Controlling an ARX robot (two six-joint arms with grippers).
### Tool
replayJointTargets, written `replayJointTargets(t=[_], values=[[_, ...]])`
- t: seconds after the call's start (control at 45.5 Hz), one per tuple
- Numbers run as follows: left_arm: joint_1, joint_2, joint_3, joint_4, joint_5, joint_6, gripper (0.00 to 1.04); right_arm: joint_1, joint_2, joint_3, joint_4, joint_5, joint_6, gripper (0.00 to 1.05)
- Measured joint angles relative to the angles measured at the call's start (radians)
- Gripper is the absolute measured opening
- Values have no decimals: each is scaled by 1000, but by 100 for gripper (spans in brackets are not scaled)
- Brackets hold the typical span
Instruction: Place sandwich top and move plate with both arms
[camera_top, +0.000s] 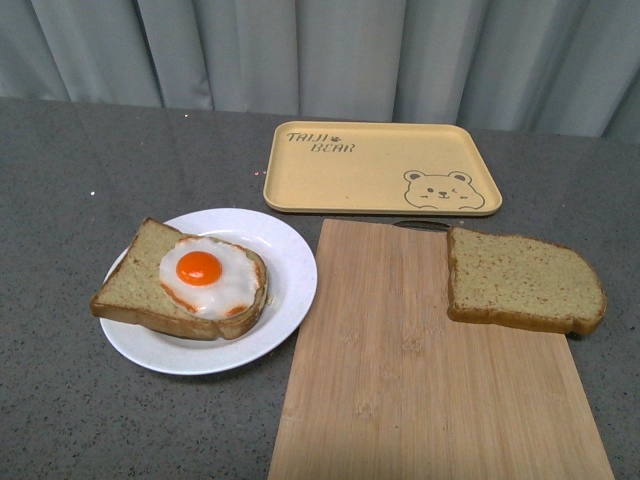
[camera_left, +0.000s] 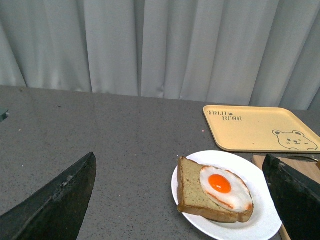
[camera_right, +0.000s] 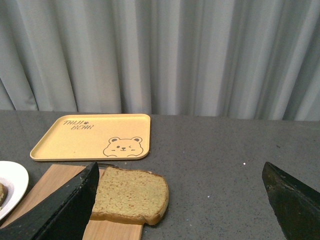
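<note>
Nearest, a wooden cutting board (camera_top: 400, 380) runs fwd from the front edge. The sandwich top (camera_top: 520, 280) lies flat at the board's 2 o'clock corner, w/ its rounded end overhanging the board's right edge. At the board's 9 o'clock is the plate (camera_top: 290, 290), rim right at the board's left edge; can't tell if they touch. On the plate is a bread slice (camera_top: 135, 285) w/ a fried egg (camera_top: 205, 275). The slice's corner sticks out past the rim at 9 o'clock.

The yellow bear tray (camera_top: 370, 165) sits at 12 o'clock, just beyond the board. Grey table (camera_top: 60, 180) is bare left of the plate and right of the bread. A curtain (camera_top: 300, 50) closes the far edge.

No arms in front view. Left gripper (camera_left: 179, 156) is spread wide, empty, above the table short of the plate. Right gripper (camera_right: 180, 164) is also wide, empty, short of the sandwich top.
</note>
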Motion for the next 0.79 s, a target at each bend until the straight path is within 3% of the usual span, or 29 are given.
replayJointTargets(t=[0.791], values=[[0, 0, 0, 0, 0, 0, 98, 0, 0, 0, 0, 0, 0, 95]])
